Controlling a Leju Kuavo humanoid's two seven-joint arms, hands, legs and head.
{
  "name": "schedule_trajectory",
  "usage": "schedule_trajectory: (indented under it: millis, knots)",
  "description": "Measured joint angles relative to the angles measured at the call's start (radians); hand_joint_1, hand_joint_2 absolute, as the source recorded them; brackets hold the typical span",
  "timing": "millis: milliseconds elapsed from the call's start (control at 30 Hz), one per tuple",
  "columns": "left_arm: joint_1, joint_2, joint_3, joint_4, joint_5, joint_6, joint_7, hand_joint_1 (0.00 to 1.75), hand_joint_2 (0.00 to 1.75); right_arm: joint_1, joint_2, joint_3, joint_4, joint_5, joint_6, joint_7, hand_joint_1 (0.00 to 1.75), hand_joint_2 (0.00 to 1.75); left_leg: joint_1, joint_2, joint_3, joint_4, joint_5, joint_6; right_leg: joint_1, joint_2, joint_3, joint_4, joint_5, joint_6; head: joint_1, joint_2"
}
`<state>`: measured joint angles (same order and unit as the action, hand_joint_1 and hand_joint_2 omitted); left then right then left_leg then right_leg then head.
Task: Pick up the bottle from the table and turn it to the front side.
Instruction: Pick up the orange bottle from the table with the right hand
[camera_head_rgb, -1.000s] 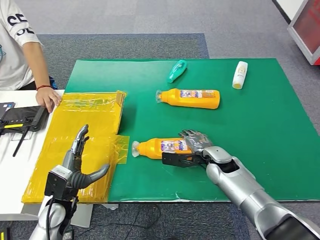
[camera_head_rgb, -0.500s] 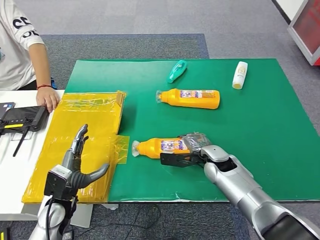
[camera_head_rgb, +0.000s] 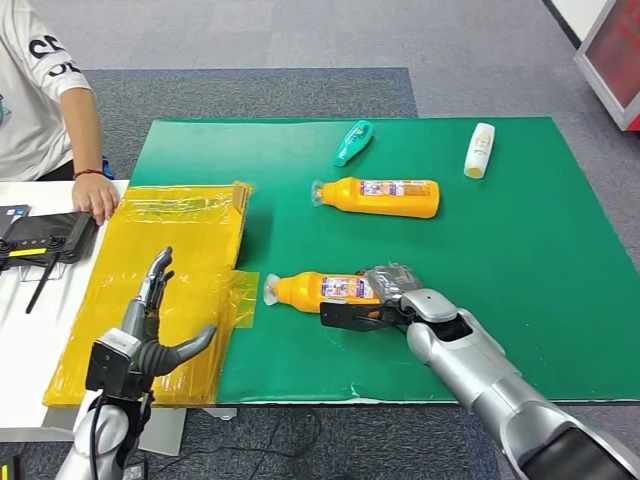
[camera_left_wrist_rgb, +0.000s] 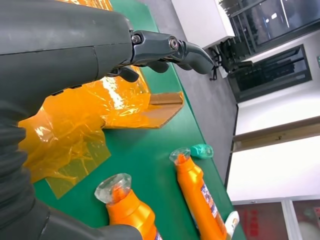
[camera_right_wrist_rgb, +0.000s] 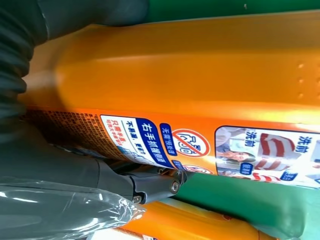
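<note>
Green mat carries 2 orange bottles; the right hand grips the nearer bottle, cap toward 9 o'clock. Left hand hovers spread, empty.

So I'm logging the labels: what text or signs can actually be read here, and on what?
"右手抓握" in white on blue, on the near orange bottle label.
Red crossed-circle prohibition sign beside it.
"洗" on the same label; the rest is too small.
Far orange bottle label: blurred.
</note>
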<state>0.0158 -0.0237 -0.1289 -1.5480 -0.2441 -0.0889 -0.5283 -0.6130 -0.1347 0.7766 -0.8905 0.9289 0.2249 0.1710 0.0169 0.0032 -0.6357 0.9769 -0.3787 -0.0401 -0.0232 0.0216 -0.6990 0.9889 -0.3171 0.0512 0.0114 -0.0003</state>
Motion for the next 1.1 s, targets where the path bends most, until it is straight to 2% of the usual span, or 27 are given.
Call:
schedule_trajectory:
  millis: [333, 400, 533, 700, 900, 1100]
  knots:
    - [-0.006, 0.000, 0.003, 0.000, 0.000, 0.000, -0.002, 0.00, 1.75, 0.003, 0.004, -0.019, 0.009, -0.035, -0.013, -0.026, 1.75, 1.75, 0.000, 0.000, 0.001, 0.000, 0.000, 0.000, 0.000, 0.000, 0.000, 0.000, 0.000, 0.000, 0.000, 0.000]
    - [-0.007, 0.000, 0.003, 0.000, 0.002, 0.000, -0.011, 0.00, 1.75, 0.014, -0.001, -0.046, 0.009, -0.116, -0.024, -0.097, 1.75, 1.75, 0.000, 0.000, 0.001, 0.000, 0.000, 0.000, 0.000, 0.000, 0.000, 0.000, 0.000, 0.000, 0.000, 0.000]
    - [-0.011, 0.004, 0.003, 0.004, 0.019, 0.001, -0.041, 0.00, 1.75, 0.084, -0.041, -0.148, -0.026, -0.372, -0.015, -0.316, 1.75, 1.75, 0.000, -0.001, 0.000, 0.000, 0.000, 0.001, 0.000, -0.001, 0.001, 0.000, -0.001, 0.001, 0.000, 0.000]
    - [-0.015, 0.015, 0.002, 0.015, 0.038, 0.000, -0.062, 0.00, 1.75, 0.195, -0.108, -0.276, -0.101, -0.616, 0.071, -0.477, 1.75, 1.75, 0.000, -0.003, -0.002, 0.000, -0.002, 0.002, 0.000, -0.003, 0.001, 0.000, -0.003, 0.003, 0.000, 0.000]
    - [-0.024, 0.022, -0.006, 0.030, 0.053, -0.003, -0.072, 0.00, 1.75, 0.292, -0.133, -0.415, -0.169, -0.867, 0.185, -0.604, 1.75, 1.75, -0.001, -0.003, -0.002, 0.000, -0.003, 0.002, -0.001, -0.003, 0.000, 0.000, -0.003, 0.002, 0.000, 0.000]
    - [-0.024, 0.025, -0.014, 0.034, 0.056, -0.003, -0.072, 0.00, 1.75, 0.355, -0.111, -0.504, -0.229, -1.003, 0.258, -0.633, 1.75, 1.75, 0.000, -0.003, -0.002, 0.000, -0.003, 0.002, -0.001, -0.003, 0.000, 0.000, -0.004, 0.002, 0.000, 0.000]
